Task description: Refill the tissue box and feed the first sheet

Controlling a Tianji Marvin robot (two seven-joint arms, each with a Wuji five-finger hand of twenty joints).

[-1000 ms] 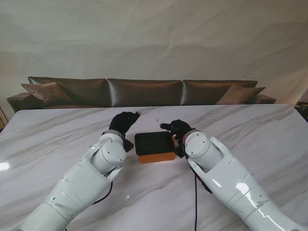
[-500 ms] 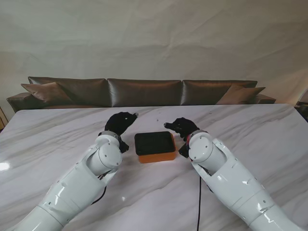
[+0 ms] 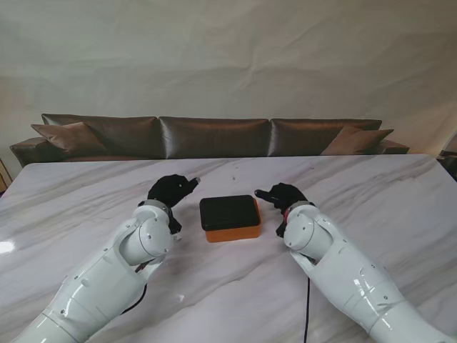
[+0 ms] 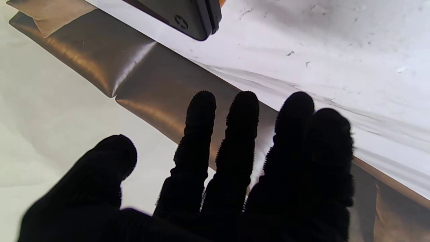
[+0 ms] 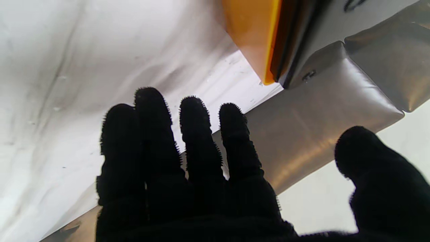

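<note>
An orange tissue box with a black lid rests on the marble table, centred between my arms. My left hand, in a black glove, hovers just to the box's left with fingers spread and holds nothing. My right hand sits just to the box's right, also open and apart from it. A corner of the black lid shows in the left wrist view beyond the spread fingers. In the right wrist view the orange side of the box lies past the fingers. No tissue is visible.
A brown leather sofa runs along the table's far edge, before a pale cloth backdrop. A black cable trails under my right arm.
Both hands have drawn outward from the box, the left moving left and the right moving right. The box has stayed in place.
</note>
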